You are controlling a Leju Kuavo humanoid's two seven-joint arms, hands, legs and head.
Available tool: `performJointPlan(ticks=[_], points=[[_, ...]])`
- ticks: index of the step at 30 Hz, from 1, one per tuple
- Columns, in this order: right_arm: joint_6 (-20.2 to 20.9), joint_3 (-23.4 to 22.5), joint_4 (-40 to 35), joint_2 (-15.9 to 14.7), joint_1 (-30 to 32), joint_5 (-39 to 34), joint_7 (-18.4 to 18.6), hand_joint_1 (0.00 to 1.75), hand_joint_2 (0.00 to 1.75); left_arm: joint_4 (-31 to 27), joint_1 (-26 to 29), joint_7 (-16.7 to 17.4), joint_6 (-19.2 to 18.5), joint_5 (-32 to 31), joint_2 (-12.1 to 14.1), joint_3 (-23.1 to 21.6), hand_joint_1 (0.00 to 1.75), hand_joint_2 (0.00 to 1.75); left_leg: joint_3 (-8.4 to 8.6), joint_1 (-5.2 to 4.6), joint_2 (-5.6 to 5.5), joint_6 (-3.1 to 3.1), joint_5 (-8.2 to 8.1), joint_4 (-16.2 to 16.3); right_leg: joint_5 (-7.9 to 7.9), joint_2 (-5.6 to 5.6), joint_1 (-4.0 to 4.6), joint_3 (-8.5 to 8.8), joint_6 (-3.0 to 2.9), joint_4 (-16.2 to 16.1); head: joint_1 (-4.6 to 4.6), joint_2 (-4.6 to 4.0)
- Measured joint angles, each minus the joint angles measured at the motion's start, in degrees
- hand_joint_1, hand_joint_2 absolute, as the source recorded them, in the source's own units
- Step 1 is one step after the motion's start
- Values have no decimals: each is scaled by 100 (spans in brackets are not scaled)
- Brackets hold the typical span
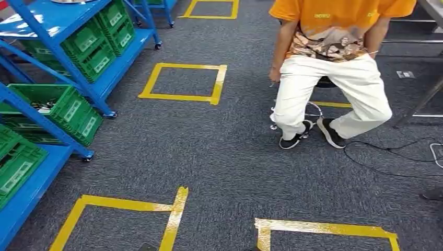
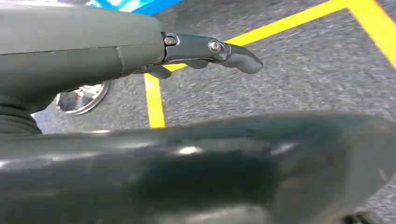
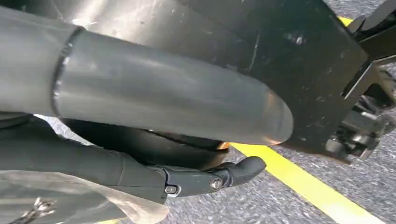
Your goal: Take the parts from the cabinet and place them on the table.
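Observation:
My right hand (image 3: 154,140) hangs low over the carpet. Its thick thumb lies straight and a dark finger (image 3: 210,177) stretches out below it. A clear plastic bag (image 3: 84,205) with a small metal part inside is pressed against that finger at the palm. My left hand (image 2: 140,51) also hangs near the floor, one finger (image 2: 219,49) straight and nothing between the fingers. A shiny round metal piece (image 2: 81,98) shows past its palm, partly hidden. The blue cabinet (image 1: 78,78) with green bins (image 1: 96,49) stands at the left in the head view.
A person (image 1: 329,68) in an orange shirt sits on a stool ahead to the right, facing me. Cables (image 1: 386,154) trail over the grey carpet beside them. Yellow tape squares (image 1: 183,81) mark the floor. A table leg (image 1: 423,99) stands at the far right.

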Motion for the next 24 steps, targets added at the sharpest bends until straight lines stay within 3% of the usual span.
performJointPlan(ticks=[1,2,3,6,7,8,9,10,12,13,14,15,16,17,18,19,21,22,24], points=[[2,0,-7,0,2,0,17,0,0,0,-2,-11,-2,0,7,7,0,0,281,0,117,11,252,-544,-24,-66,0,35,13,0,-2,0],[2,0,-11,0,12,0,24,0,0,0,-9,-24,-2,0,11,11,0,0,473,-36,428,19,247,-905,-52,-120,23,63,50,-4,0,0],[4,0,-11,0,22,0,24,0,0,0,-34,-31,0,0,13,15,0,0,497,-102,500,64,216,-1027,-90,-163,74,56,102,28,-26,0],[4,0,-24,0,15,0,48,0,0,0,-16,-52,4,4,31,37,0,0,449,-105,315,155,199,-995,-104,-349,86,128,164,-39,20,0],[2,0,-39,4,18,0,57,0,0,0,-6,-59,4,7,35,42,0,0,491,-59,236,201,225,-1042,-150,-372,86,142,205,-36,22,0],[7,2,-42,7,15,0,44,0,0,0,2,-59,9,15,39,55,0,0,499,-40,180,221,235,-1059,-243,-35,66,73,234,74,50,0],[11,7,-28,9,15,0,26,0,0,0,-13,-63,7,13,48,70,0,0,495,-37,126,261,237,-1058,-412,193,49,-74,241,372,76,2],[11,9,-26,9,13,0,13,0,0,0,-32,-77,7,4,48,72,0,0,489,-40,53,295,235,-1058,-630,299,47,-314,247,852,96,2],[9,9,-26,9,-3,0,2,0,0,0,-34,-90,4,-11,57,72,0,0,497,-58,-118,308,228,-1057,-885,368,57,-787,245,1718,103,2],[9,11,-26,9,-23,0,0,0,0,0,-22,-92,5,-11,64,74,0,0,510,-64,-206,309,226,-1056,-801,379,59,-868,234,1786,100,2],[11,11,-26,9,-30,0,13,0,0,0,-15,-92,4,-13,64,74,0,0,524,-66,-295,310,224,-1055,-596,389,60,-815,219,1603,103,0],[11,11,-26,9,-31,0,17,0,0,0,-14,-94,4,-13,66,74,0,0,538,-67,-398,308,222,-1052,-317,410,56,-670,206,1225,101,2],[20,11,-26,9,-31,0,17,0,0,0,-16,-94,5,-15,66,74,0,0,554,-65,-497,300,217,-1052,-4,502,46,-463,189,703,103,2],[35,11,-24,9,-26,0,28,0,0,0,-17,-96,4,-15,64,74,0,0,549,-58,-577,284,207,-1050,166,756,25,-315,175,272,105,2],[46,11,-2,9,-25,0,33,0,0,0,-29,-96,7,-15,66,74,0,0,521,-89,-647,255,205,-1009,105,911,-6,-258,165,159,94,0],[46,11,-2,9,-31,0,35,0,0,0,-28,-98,7,-15,66,74,0,0,476,-63,-720,228,219,-1006,34,879,4,-133,161,76,103,0],[48,11,-2,9,-46,-2,39,0,0,0,11,-101,9,-24,68,76,0,0,458,-23,-821,147,260,-1045,49,788,38,-143,115,76,105,2],[48,13,-2,22,-49,-2,39,0,0,2,23,-105,9,-31,72,79,0,0,449,-49,-889,114,258,-1043,75,707,1,-120,74,19,96,0],[48,13,-4,26,-33,-2,50,0,0,2,26,-127,9,-35,74,79,0,0,331,-74,-295,53,17,-740,86,536,-6,-56,20,-47,35,0]])
